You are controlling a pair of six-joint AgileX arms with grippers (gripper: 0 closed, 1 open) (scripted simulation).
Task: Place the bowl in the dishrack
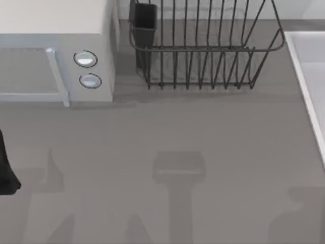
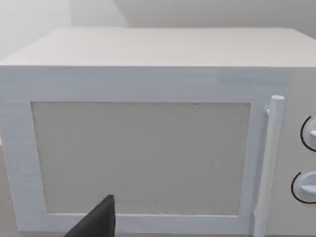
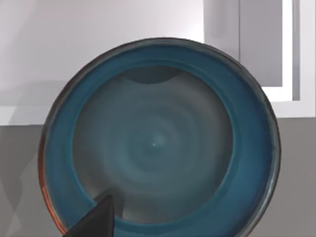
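Directly beneath my right claw: round blue glazed bowl [image 3: 158, 143] with grey centre and dark rim, seen face-on in right wrist view. One dark fingertip [image 3: 96, 219] of mine crosses bowl's near rim; cannot tell how far claw is open or whether it grips bowl. Large dark metal wire dishrack [image 1: 203, 51] with upright tines sits at table's far side, dark rectangular cutlery cup [image 1: 144, 23] at its left corner. My left arm [image 1: 6, 170] parked at table's left edge, its wrist facing white microwave-like box [image 2: 148, 138] with two round knobs [image 1: 85, 59]; cannot tell left claw's opening.
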